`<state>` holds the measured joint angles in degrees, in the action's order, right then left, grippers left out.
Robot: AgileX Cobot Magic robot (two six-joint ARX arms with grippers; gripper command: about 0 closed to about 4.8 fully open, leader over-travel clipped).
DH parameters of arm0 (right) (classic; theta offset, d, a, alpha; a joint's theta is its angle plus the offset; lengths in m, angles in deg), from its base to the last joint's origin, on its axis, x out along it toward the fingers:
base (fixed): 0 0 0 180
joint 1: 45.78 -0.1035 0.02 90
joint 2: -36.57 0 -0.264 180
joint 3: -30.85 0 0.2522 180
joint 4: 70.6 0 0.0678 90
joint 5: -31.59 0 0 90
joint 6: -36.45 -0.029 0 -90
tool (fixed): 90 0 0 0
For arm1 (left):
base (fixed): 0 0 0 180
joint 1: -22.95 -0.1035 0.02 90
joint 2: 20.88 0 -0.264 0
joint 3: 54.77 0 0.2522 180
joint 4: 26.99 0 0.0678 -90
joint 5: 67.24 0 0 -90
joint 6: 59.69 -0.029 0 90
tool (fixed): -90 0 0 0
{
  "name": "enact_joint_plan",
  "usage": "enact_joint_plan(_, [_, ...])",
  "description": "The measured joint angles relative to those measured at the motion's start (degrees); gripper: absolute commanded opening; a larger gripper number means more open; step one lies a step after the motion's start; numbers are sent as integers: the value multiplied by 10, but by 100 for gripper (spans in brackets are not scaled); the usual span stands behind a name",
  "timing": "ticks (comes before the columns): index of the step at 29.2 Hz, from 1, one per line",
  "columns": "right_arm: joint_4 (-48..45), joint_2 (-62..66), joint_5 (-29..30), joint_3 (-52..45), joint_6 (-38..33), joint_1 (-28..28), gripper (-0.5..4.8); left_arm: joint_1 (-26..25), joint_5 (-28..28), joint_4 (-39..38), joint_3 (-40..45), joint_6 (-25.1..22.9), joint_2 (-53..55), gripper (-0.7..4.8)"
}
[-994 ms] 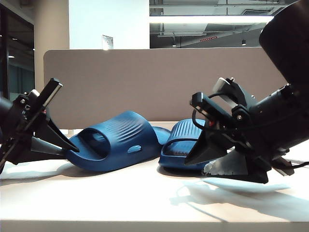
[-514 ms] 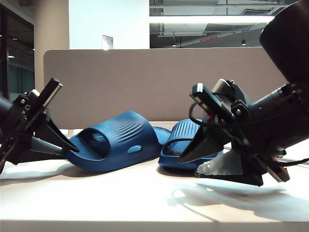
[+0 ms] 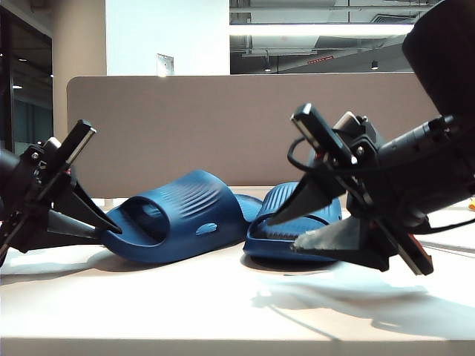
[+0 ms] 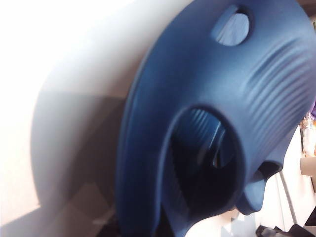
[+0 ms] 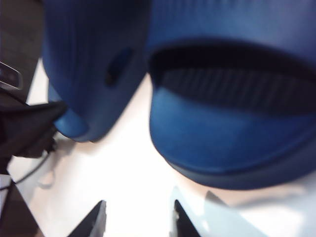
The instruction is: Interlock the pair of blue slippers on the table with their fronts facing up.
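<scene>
Two blue slippers lie on the cream table [image 3: 185, 304]. The left slipper [image 3: 178, 215] is sole down, strap opening towards my left gripper [image 3: 110, 225], which is shut on its sole edge. It fills the left wrist view [image 4: 197, 98], where the fingers are hidden. The right slipper [image 3: 286, 215] rests flat beside it. My right gripper [image 3: 284, 234] hangs open just in front of that slipper, one finger above the other. In the right wrist view its fingertips [image 5: 139, 215] frame bare table short of the right slipper [image 5: 222, 133]; the left slipper [image 5: 94, 59] lies beyond.
A brown-grey divider panel [image 3: 223, 126] stands along the table's far edge behind the slippers. The bulky right arm [image 3: 430, 178] fills the right side. The left arm's dark gripper body [image 5: 29, 128] shows next to the left slipper in the right wrist view.
My right gripper has rolled at the wrist and lifted slightly, its fingertips shifting left towards the right slipper. The left gripper and both slippers have stayed put.
</scene>
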<state>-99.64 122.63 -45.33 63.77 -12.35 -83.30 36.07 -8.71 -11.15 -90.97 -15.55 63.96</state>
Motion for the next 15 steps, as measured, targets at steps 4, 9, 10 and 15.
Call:
enact_joint_plan(4, [-24,0,0,0,-36,0,171,0,0,0,0,0,0,-6])
enact_joint_plan(9, [-31,0,10,0,-93,1,144,0,0,0,0,0,0,-6])
enact_joint_plan(10, [-31,0,15,0,-97,1,144,0,0,0,0,0,0,-6])
enact_joint_plan(15, [-27,0,16,0,-149,0,145,0,0,0,0,0,0,-6])
